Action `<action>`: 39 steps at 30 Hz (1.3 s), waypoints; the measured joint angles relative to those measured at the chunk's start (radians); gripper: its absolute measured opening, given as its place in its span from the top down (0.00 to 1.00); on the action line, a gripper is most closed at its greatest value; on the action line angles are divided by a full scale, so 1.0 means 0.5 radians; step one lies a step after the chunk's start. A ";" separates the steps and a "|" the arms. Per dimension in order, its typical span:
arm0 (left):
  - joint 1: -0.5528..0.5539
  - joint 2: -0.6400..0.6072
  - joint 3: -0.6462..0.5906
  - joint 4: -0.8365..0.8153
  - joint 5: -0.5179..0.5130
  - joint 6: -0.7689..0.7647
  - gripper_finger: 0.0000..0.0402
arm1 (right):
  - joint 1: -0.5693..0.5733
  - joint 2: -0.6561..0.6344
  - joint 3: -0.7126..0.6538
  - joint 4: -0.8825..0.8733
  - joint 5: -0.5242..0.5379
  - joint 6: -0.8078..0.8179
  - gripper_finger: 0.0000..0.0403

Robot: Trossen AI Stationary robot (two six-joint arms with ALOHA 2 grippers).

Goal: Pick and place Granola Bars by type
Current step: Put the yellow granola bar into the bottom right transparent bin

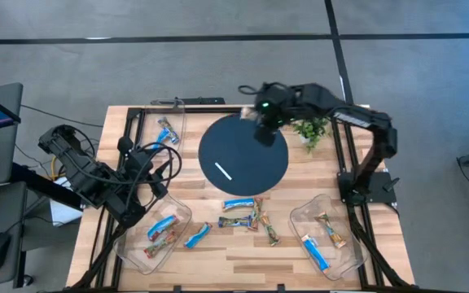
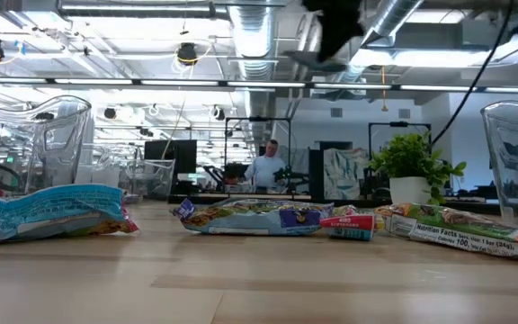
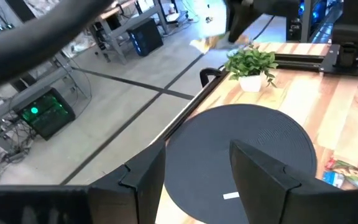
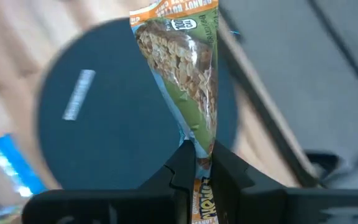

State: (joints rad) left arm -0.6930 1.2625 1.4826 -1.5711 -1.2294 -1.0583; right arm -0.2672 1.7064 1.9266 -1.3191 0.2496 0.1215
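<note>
My right gripper (image 4: 196, 152) is shut on a granola bar (image 4: 185, 74) in a green, orange and tan wrapper. It holds the bar high over the far edge of the black disc (image 1: 243, 155); from above the gripper (image 1: 259, 120) shows there too. More granola bars (image 1: 243, 213) lie flat on the wood near the disc's near side, and others sit in the clear trays. My left gripper (image 3: 197, 180) is open at the table's left (image 1: 163, 169), aimed toward the disc, with nothing between its fingers. My right gripper pinches the bar between its two fingers close to one end (image 4: 197, 144); a short orange end (image 4: 202, 200) sticks out behind the fingers. The fingers slant down from above. The bar is lifted clear, and its long part reaches out past the fingertips over the disc.
Clear trays stand at the far left (image 1: 169, 122), near left (image 1: 141, 244) and near right (image 1: 348, 244), each with bars inside. A small potted plant (image 1: 309, 130) stands right of the disc. A thin white stick (image 1: 222, 171) lies on the disc.
</note>
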 joint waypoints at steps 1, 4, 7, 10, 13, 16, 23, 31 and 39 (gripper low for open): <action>0.004 0.000 0.000 0.000 -0.016 0.002 0.57 | -0.018 -0.039 0.000 -0.049 0.050 0.022 0.94; 0.040 -0.001 0.000 0.000 -0.049 0.004 0.57 | -0.075 -0.163 -0.001 -0.236 0.139 0.085 0.94; 0.080 -0.008 0.001 0.001 -0.045 0.049 0.57 | -0.128 -0.296 0.000 -0.383 0.151 0.151 0.95; 0.130 -0.010 0.000 0.001 -0.034 0.081 0.57 | -0.142 -0.429 0.000 -0.506 0.153 0.245 0.95; 0.171 -0.010 0.000 0.000 -0.027 0.086 0.57 | -0.118 -0.590 -0.040 -0.491 0.135 0.340 0.95; 0.208 -0.009 0.001 0.000 -0.027 0.088 0.57 | -0.057 -0.755 -0.123 -0.500 0.134 0.473 0.95; 0.310 -0.009 0.001 0.001 -0.029 0.159 0.57 | 0.220 -1.130 -0.492 -0.507 0.116 0.983 0.96; 0.498 -0.009 0.001 0.001 -0.134 0.166 0.57 | 0.828 -1.331 -0.956 -0.502 0.131 1.749 0.96; 0.725 -0.009 0.000 0.000 -0.211 0.163 0.57 | 1.410 -1.327 -1.301 -0.459 0.134 2.581 0.96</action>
State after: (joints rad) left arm -0.3306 1.2579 1.4826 -1.5711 -1.3350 -0.9768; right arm 0.4377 1.0429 1.2760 -1.5486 0.3168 1.4118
